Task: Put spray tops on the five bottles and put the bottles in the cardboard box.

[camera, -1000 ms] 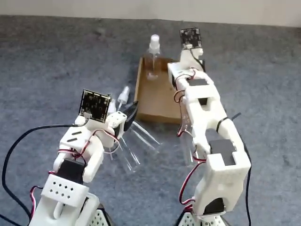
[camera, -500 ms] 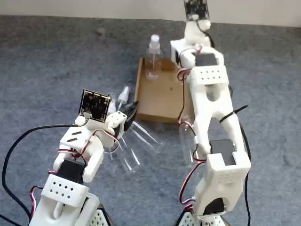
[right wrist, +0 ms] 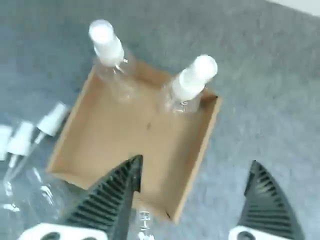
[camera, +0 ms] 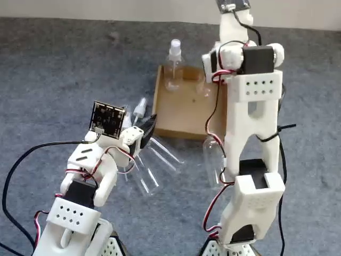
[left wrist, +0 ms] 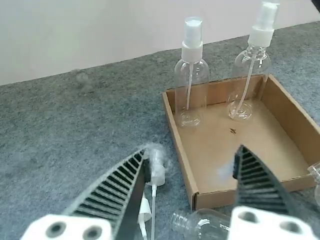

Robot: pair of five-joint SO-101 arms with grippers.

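Grey, felt-like cover over the table (camera: 64,64). At the left the left gripper (left wrist: 191,152) hangs well above the table with its jaws wide apart and nothing between them, over a scatter of unfinished parts off the near left corner of the cardboard box (camera: 178,133). Loose spray tops (camera: 139,109) lie there, at least two, their thin tubes pointing back toward the arm. Just beside them are uncapped bottles (camera: 160,152) on their sides, clear plastic and hard to separate by outline. The box sits mid-table toward the far edge. Inside it, against the far wall, stand two finished bottles, upright, tops fitted: the left capped bottle (left wrist: 191,85) and the right capped bottle (left wrist: 250,75), near each other but apart. The right gripper (right wrist: 196,162) is held high above the box, jaws spread and empty. By the box's near right corner another uncapped bottle (camera: 212,160) shows behind the right arm; probably lying down, though the arm hides too much to be sure. Judgement: two of five done, the second just set in place, the third not begun. Next move calls for closing on one bare bottle, standing it up, then threading a top's tube into the neck, likely a two-arm job, one holding and one fitting.
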